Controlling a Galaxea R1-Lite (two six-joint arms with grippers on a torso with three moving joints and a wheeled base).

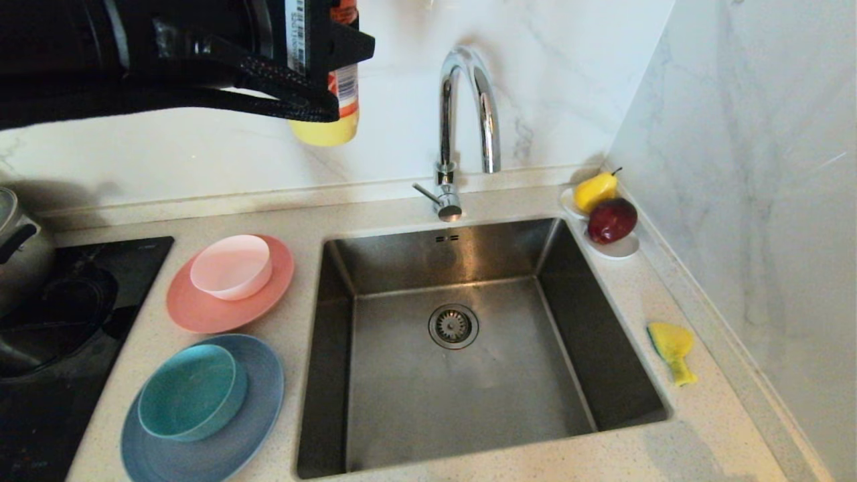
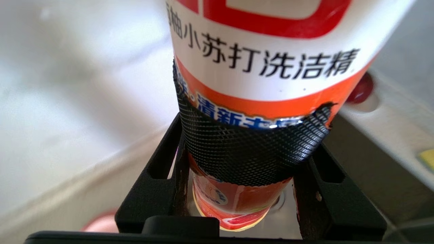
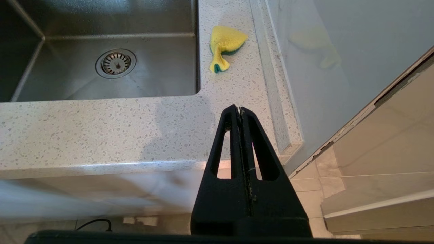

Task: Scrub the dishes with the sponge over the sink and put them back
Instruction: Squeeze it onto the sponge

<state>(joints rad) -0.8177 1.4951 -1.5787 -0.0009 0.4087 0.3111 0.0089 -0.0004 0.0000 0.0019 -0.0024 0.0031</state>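
Left fingers (image 2: 251, 159): closed round the lower body of a white-and-orange plastic detergent bottle with a yellow base (image 1: 333, 100), the black mesh pads wrapped against its label; the bottle is held high, at about 11 o'clock from the sink, before the marble back wall.
Right fingers (image 3: 240, 112): pressed together on nothing, parked off the front edge of the speckled stone worktop (image 3: 101, 135), at 6 o'clock from the sponge.
Sponge: a small yellow sponge with a thin green scouring layer (image 1: 671, 350), crumpled, lying at 3 o'clock from the sink; judged light, soft and floppy, best pinched across its thicker folded body rather than its trailing tail.
Sink: a square brushed-steel basin (image 1: 469, 415) with a round drain strainer, dry-looking, under a chrome gooseneck tap (image 1: 462, 114).
Dishes: at 9 o'clock from the sink, a pale pink plastic bowl (image 1: 231, 266) on a salmon-pink plate (image 1: 201, 311); nearer the front, a teal bowl (image 1: 189, 391) on a light blue plate (image 1: 254, 428).
Handling of dishes: judged light, stiff, smooth and slippery when soapy; each bowl is best taken by its rim and lifted off before the plate beneath.
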